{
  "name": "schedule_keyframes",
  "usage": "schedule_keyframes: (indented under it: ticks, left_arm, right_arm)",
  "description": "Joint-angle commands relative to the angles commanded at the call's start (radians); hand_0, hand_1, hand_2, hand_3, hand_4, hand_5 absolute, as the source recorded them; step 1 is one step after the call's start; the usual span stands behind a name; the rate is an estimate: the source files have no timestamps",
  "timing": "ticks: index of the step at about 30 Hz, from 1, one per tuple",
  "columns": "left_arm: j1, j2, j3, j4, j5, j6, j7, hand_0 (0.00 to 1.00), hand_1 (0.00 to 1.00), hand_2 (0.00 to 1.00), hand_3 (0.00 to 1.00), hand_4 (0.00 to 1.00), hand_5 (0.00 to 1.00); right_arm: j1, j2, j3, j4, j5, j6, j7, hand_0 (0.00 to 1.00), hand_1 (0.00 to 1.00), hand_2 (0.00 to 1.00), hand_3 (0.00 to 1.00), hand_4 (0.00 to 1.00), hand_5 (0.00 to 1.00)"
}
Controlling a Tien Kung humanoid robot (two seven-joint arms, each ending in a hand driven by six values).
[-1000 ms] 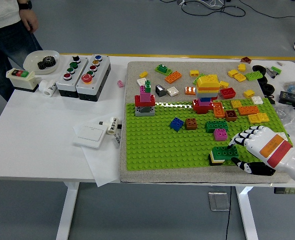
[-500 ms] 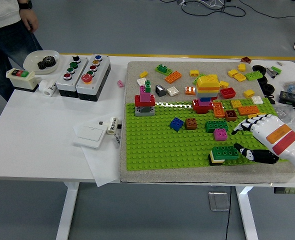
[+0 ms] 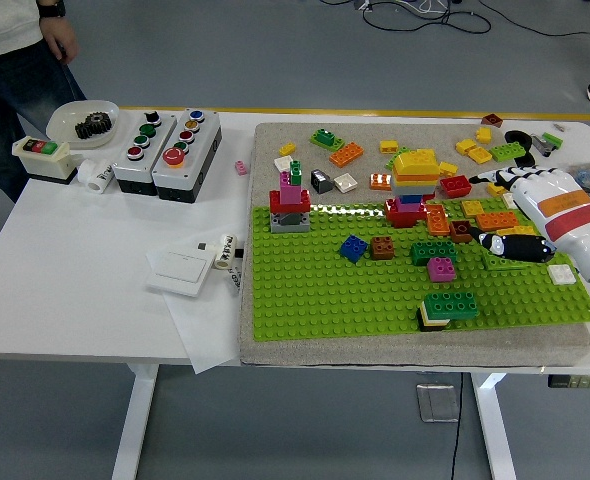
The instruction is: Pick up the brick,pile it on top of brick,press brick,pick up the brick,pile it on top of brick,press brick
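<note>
No readable text
A small white tag (image 3: 227,262) near the table's middle carries dark print, too small to read.

The robot's right hand (image 3: 520,215) is showing a white shell crossed by 1 orange and 1 red band, with black joints and a black thumb. The person (image 3: 15,45) at the far left is wearing a light grey top, dark jeans and a black wristband.

Lime-green baseplate (image 3: 355,290); dark green brick (image 3: 451,304); magenta brick (image 3: 440,268); white hand (image 3: 515,215), orange-red bands.
</note>
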Motion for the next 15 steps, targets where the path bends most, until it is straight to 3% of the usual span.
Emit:
schedule_keyframes:
  ticks: [1,12,13,15]
  left_arm:
    - [0.002,0.0,0.0,0.0,-0.003,0.001,-0.001,0.774,0.79,0.767,0.623,0.683,0.641]
    - [0.009,-0.003,-0.011,0.001,0.014,-0.001,0.005,0.774,0.79,0.767,0.623,0.684,0.641]
    - [0.01,-0.004,-0.013,0.001,0.016,-0.001,0.006,0.775,0.79,0.767,0.622,0.683,0.642]
    - [0.01,-0.004,-0.014,0.001,0.018,-0.001,0.007,0.775,0.79,0.767,0.622,0.683,0.642]
  right_arm:
    - [0.009,0.001,-0.003,-0.01,0.002,0.009,-0.004,0.722,0.719,0.791,0.832,0.894,0.423]
    - [0.057,0.009,-0.025,-0.093,0.033,0.055,-0.01,0.739,0.738,0.808,0.84,0.925,0.46]
    - [0.061,0.003,-0.025,-0.108,0.034,0.061,-0.008,0.737,0.728,0.794,0.822,0.847,0.421]
    - [0.064,-0.001,-0.024,-0.121,0.036,0.066,-0.003,0.737,0.728,0.794,0.822,0.847,0.421]
